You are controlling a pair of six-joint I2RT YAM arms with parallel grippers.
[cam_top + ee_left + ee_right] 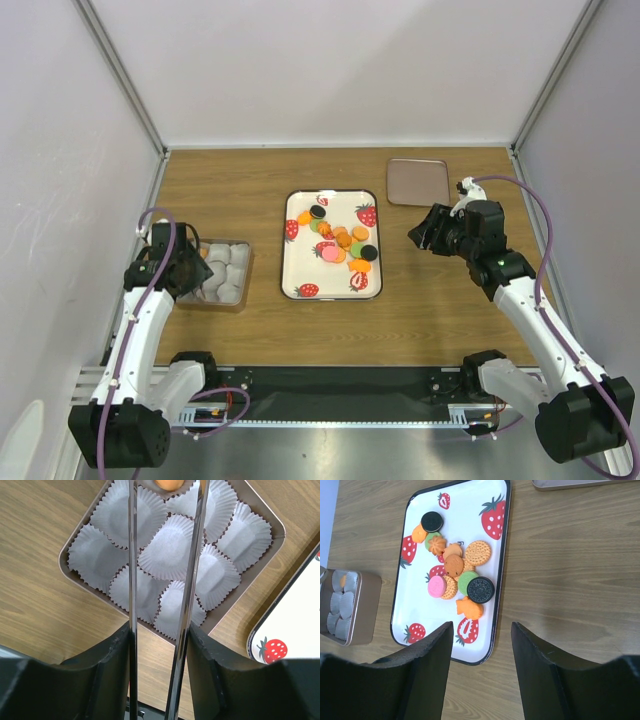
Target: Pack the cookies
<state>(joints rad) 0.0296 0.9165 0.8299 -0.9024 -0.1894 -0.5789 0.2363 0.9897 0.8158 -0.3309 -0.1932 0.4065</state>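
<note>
The cookies (343, 241) lie in a loose heap on the strawberry-print tray (300, 272); the right wrist view shows the cookies (457, 572) as orange, pink, green and black discs. My left gripper (188, 268) hangs over the tin (243, 272) of white paper cups. In the left wrist view the left gripper (160, 630) is shut on a pair of metal tongs (133, 555), whose tips flank an orange cookie (169, 484) at the tin's far corner. My right gripper (425, 232) hovers right of the tray, and the right gripper (482, 627) stands open and empty.
A flat brown lid (418, 182) lies at the back right of the wooden table. White walls and frame posts close in both sides and the back. The tin's rim (65, 555) holds several paper cups packed tightly together.
</note>
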